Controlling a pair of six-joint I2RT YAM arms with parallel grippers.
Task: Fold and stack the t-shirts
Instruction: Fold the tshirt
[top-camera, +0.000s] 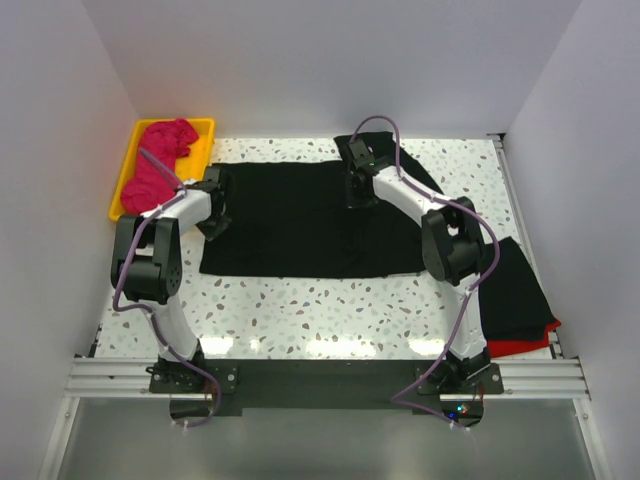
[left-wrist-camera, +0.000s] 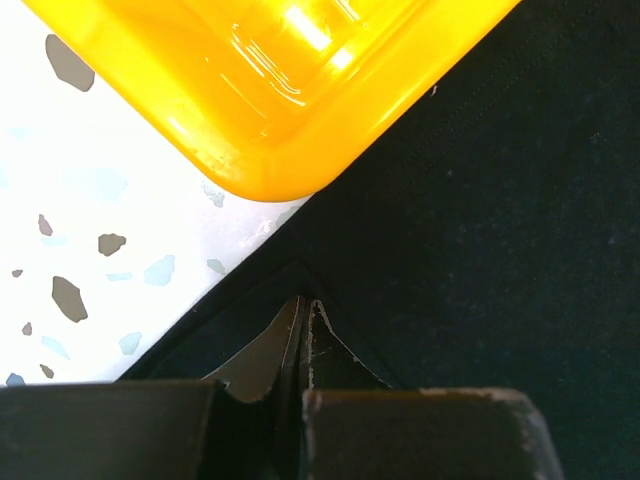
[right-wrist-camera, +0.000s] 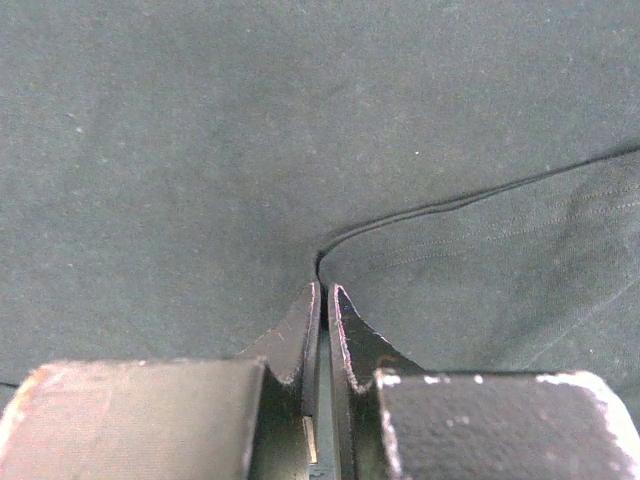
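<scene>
The large black t-shirt (top-camera: 290, 220) lies spread flat across the middle of the table. My left gripper (top-camera: 215, 195) is at its left edge, beside the yellow tray. In the left wrist view it (left-wrist-camera: 304, 302) is shut on the black cloth near that edge of the shirt (left-wrist-camera: 500, 200). My right gripper (top-camera: 358, 190) is over the shirt, in from its far edge, right of centre. In the right wrist view it (right-wrist-camera: 325, 290) is shut on a curled edge of the black cloth (right-wrist-camera: 200, 150). A magenta-pink t-shirt (top-camera: 160, 165) lies crumpled in the tray.
The yellow plastic tray (top-camera: 205, 125) stands at the far left, its corner close to my left fingers (left-wrist-camera: 300, 120). A folded black shirt (top-camera: 515, 290) lies on a red one (top-camera: 525, 342) at the right edge. Bare speckled table (top-camera: 300, 310) lies in front.
</scene>
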